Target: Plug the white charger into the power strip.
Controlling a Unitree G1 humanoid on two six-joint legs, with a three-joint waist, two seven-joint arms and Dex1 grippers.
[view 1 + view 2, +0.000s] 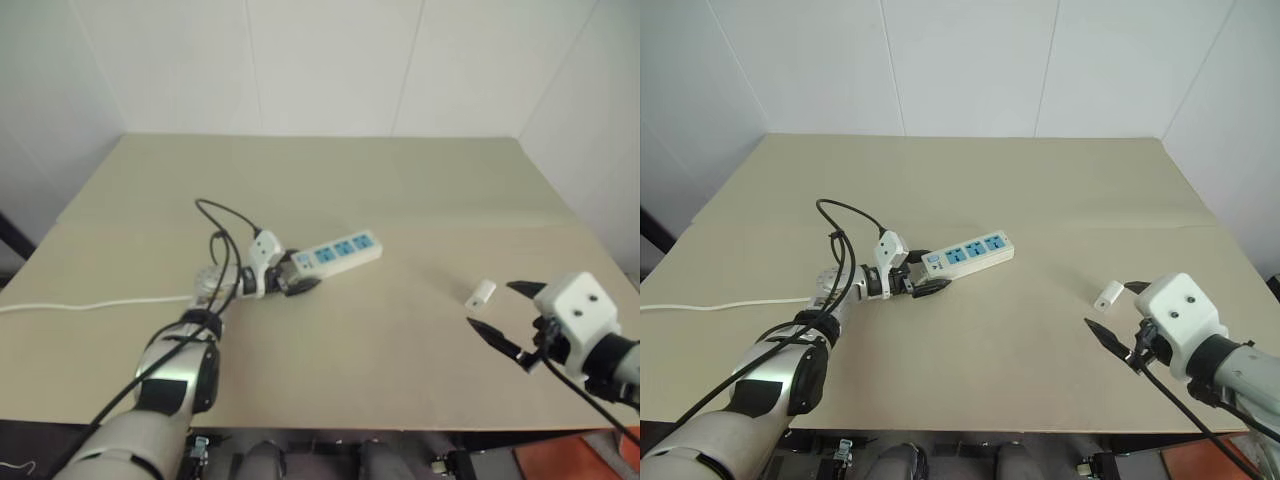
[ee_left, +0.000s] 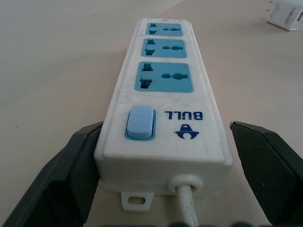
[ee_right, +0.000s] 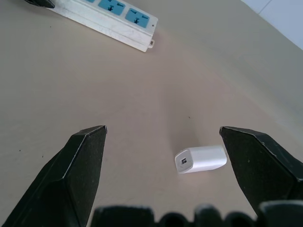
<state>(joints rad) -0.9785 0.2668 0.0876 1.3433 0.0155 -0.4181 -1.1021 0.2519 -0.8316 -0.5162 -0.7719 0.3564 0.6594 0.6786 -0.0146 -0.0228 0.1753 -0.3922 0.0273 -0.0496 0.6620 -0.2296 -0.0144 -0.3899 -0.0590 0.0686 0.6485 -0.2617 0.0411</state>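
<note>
Your right hand [image 3: 163, 142] hangs wide over the white charger [image 3: 200, 159]: light, rigid, slick; pinch its flat sides. Left hand [image 2: 165, 156] brackets the power strip [image 2: 163, 104], unclosed.

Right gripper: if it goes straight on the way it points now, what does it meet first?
Probably the charger. The right gripper is open, and the charger lies on the table just ahead, nearer one finger than the middle. Depth is unclear, so the fingertips may touch the table first.

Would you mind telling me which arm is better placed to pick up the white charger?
The right. Its open tool already frames the white charger lying on the table, while the left tool straddles the switch end of the power strip.
</note>
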